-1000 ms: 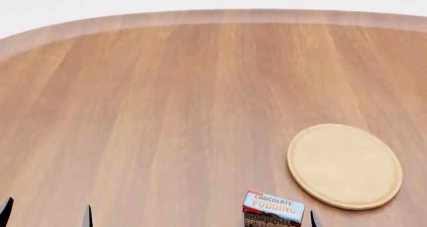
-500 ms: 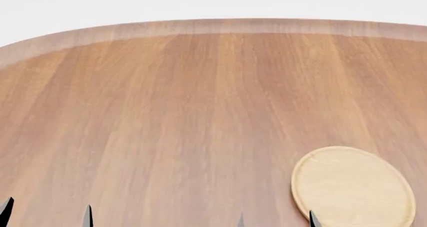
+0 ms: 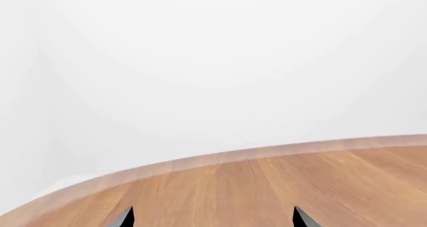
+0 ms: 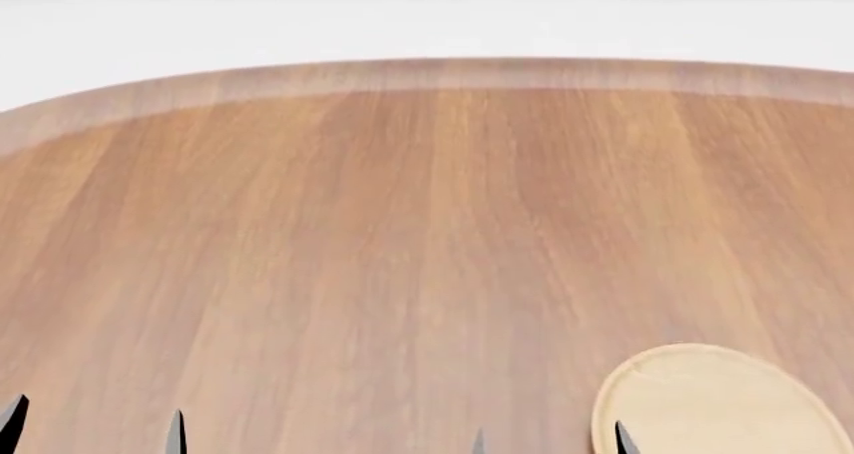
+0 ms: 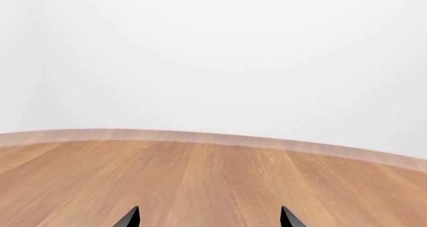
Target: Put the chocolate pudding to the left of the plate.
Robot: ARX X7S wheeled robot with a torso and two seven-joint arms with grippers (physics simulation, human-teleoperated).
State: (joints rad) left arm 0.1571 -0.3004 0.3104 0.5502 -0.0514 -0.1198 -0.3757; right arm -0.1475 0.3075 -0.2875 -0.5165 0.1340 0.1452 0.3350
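While the wooden table [image 4: 334, 234] fills the head view, the plate [image 4: 721, 404] is seen only at the lower right, cut by the frame edge. Chocolate pudding is not shown in any current view, so its bearing and long axis cannot be given. By judgement, the right gripper [image 4: 550, 442], whose tips stand apart beside the plate, is nearer the target spot. The left gripper [image 4: 94, 426] is likewise spread, well apart from the plate.
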